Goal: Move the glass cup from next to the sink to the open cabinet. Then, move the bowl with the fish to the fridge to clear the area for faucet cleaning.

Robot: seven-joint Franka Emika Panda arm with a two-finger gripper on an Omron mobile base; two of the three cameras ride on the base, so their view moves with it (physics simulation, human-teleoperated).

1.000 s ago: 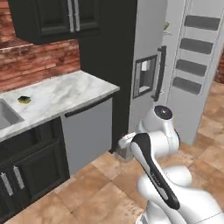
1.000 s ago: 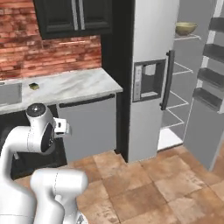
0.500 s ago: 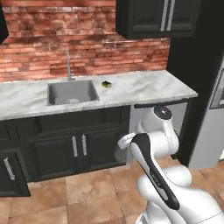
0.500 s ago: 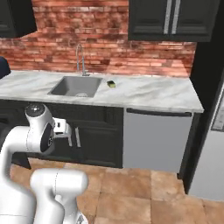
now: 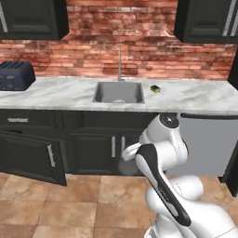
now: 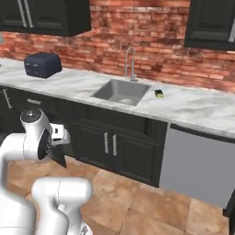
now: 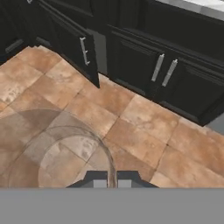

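Though translucent, glass cup (image 7: pixel 61 159) between end effector (image 7: pixel 112 178) fingertips.

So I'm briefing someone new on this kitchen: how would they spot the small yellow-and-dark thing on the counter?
Start at the sink set in the white marble counter below the brick wall. Right of the basin, on the side away from the dark toaster, lies a small sponge-like block. Its yellow and dark colouring stands out on the pale marble.

— Where am I driving?
— A home kitchen, as I see it: marble counter (image 5: pixel 60 93) with a sink (image 5: pixel 118 92) and faucet (image 5: pixel 119 62), toaster (image 5: pixel 16 76), brick backsplash (image 6: pixel 151 43), black cabinets (image 6: pixel 114 144), tiled floor (image 7: pixel 131 131).
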